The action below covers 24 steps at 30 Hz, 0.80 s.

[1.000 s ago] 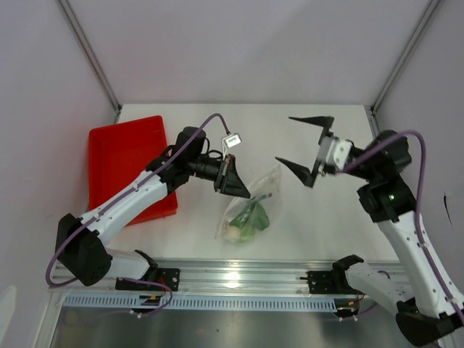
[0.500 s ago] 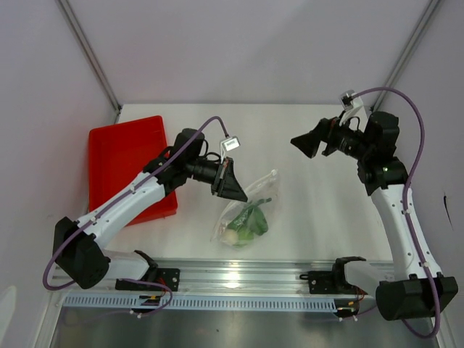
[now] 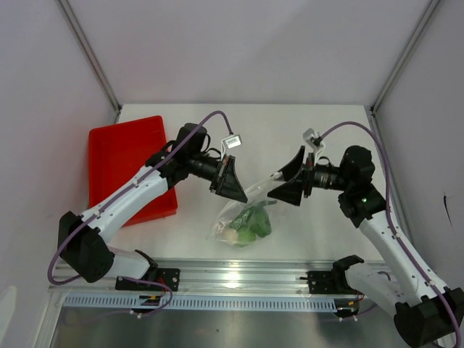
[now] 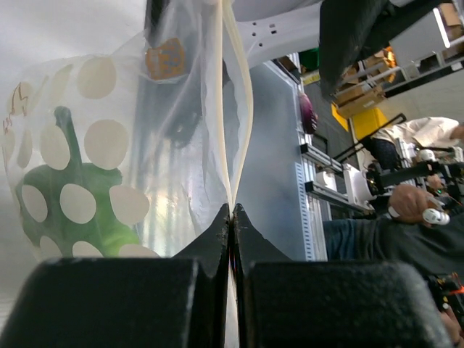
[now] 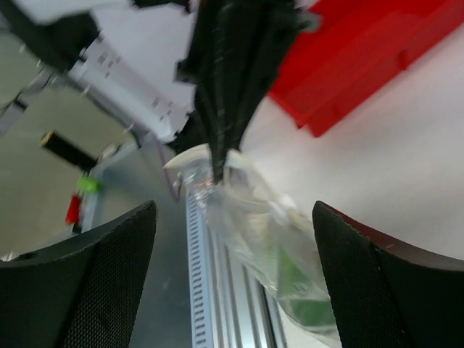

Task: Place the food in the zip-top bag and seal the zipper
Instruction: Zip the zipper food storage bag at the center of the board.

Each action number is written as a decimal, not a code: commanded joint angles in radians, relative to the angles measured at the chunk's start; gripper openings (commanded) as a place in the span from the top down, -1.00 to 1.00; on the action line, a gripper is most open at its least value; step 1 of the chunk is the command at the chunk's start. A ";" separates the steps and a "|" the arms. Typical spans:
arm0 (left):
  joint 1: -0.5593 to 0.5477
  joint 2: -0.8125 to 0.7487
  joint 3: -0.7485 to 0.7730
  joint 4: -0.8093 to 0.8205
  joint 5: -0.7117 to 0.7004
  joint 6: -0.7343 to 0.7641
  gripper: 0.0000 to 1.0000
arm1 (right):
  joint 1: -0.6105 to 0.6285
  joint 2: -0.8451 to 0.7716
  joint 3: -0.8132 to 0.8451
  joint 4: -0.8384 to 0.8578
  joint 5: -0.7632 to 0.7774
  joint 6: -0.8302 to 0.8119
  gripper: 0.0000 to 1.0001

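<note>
The zip-top bag point(image 3: 243, 212) hangs clear and crinkly at mid-table, lifted by its mouth edge. The food is inside: green pepper pieces point(image 3: 254, 221) and a small white ball point(image 3: 232, 234) at the bottom. My left gripper point(image 3: 242, 193) is shut on the bag's mouth edge. In the left wrist view its jaws point(image 4: 232, 210) pinch the zipper point(image 4: 230, 109), with a green pepper point(image 4: 80, 210) showing through the plastic. My right gripper point(image 3: 280, 181) is open, its fingers on either side of the bag's upper right corner. In the right wrist view the bag point(image 5: 272, 250) lies between them.
A red tray point(image 3: 123, 156) lies at the left of the table, behind the left arm, and shows at the top right of the right wrist view point(image 5: 362, 65). The aluminium rail point(image 3: 239, 275) runs along the near table edge.
My right arm has swung in from the far right toward the bag, its open jaws now around the bag's right corner. My left gripper still holds the bag, nearly unmoved.
</note>
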 commanded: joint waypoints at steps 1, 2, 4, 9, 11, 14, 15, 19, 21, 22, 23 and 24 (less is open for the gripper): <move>0.012 0.013 0.044 0.017 0.111 0.037 0.99 | 0.099 -0.036 -0.009 0.023 -0.072 -0.082 -0.78; 0.014 0.013 0.043 0.021 0.126 0.037 0.99 | 0.103 -0.034 -0.011 0.016 -0.073 -0.101 -0.77; 0.014 0.012 0.044 0.022 0.137 0.036 0.99 | 0.102 -0.026 -0.016 -0.003 -0.078 -0.113 -0.75; 0.017 0.002 0.043 0.030 0.171 0.036 0.99 | 0.102 -0.042 -0.054 0.013 -0.105 -0.118 -0.70; 0.017 -0.002 0.041 0.039 0.180 0.030 0.99 | 0.100 -0.049 -0.069 0.008 -0.107 -0.121 -0.64; 0.019 -0.010 0.029 0.062 0.196 0.013 0.99 | 0.100 -0.066 -0.111 0.061 -0.096 -0.104 -0.49; 0.019 -0.010 0.023 0.070 0.202 0.008 0.99 | 0.100 -0.068 -0.127 0.080 -0.098 -0.075 -0.44; 0.019 -0.016 0.014 0.077 0.206 0.007 0.99 | 0.103 -0.068 -0.141 0.149 -0.098 -0.026 -0.02; 0.020 -0.016 0.009 0.080 0.208 0.004 0.99 | 0.103 -0.065 -0.143 0.181 -0.092 -0.010 0.23; 0.020 -0.016 0.009 0.079 0.208 0.004 0.99 | 0.103 -0.063 -0.146 0.187 -0.087 -0.001 0.70; 0.019 -0.018 0.008 0.079 0.208 0.004 0.99 | 0.105 -0.060 -0.146 0.192 -0.081 0.003 0.96; 0.020 -0.019 0.005 0.077 0.206 0.005 0.99 | 0.105 -0.060 -0.146 0.191 -0.063 0.005 1.00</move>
